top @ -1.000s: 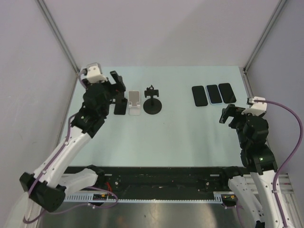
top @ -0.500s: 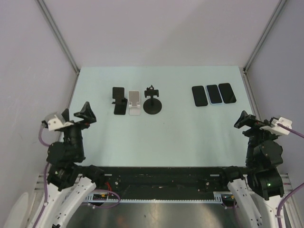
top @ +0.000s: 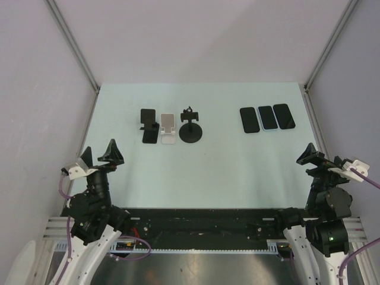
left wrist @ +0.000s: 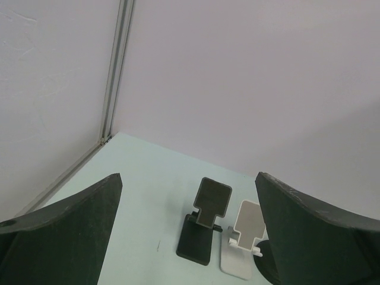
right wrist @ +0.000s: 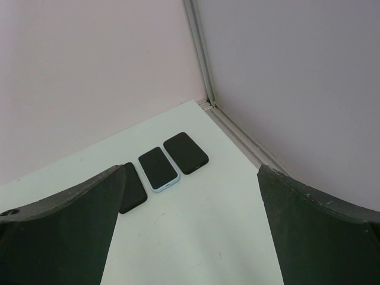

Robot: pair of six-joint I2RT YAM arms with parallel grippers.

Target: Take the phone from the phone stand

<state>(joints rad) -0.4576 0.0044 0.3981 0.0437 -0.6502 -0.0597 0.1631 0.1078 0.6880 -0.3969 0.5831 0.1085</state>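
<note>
The left gripper [top: 98, 153] and right gripper [top: 323, 159] hang agape, empty; a black stand [top: 148, 126], white stand [top: 168, 127] and round-based stand [top: 190, 130] crowd together, perhaps touching; three phones [top: 267, 117] lie flat rightward.

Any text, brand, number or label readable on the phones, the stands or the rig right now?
No readable text in any view.
The three phones show plain dark surfaces; the black stand, white stand and round-base stand carry no visible print.
Any marking on the black rail at the near edge is too small to read.
</note>
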